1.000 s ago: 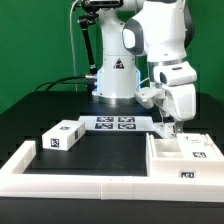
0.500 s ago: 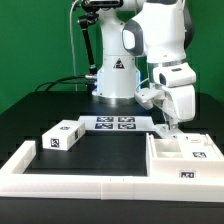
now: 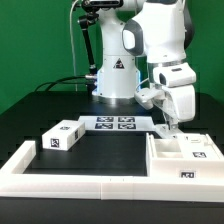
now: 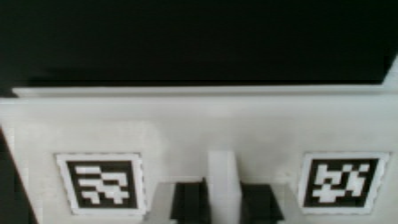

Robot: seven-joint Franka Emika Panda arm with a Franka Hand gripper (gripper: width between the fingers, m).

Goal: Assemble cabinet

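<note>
The cabinet point(image 3: 186, 160), a large white box with inner compartments and square tags, lies at the exterior view's right. My gripper point(image 3: 170, 128) reaches down onto a separate white tagged plate behind it. In the wrist view the gripper point(image 4: 222, 196) has its two dark fingers point(image 4: 185, 202) pressed on either side of a thin white upright handle of that plate point(image 4: 196, 120), with one tag on each side of that handle. The jaws look shut on that handle. A small white tagged block point(image 3: 62, 136) lies apart at the exterior view's left.
The marker board point(image 3: 112, 123) lies flat in front of the robot base. A long low white border rail point(image 3: 70, 181) runs along the front and up the exterior view's left side. Black table surface lies between the block and the cabinet.
</note>
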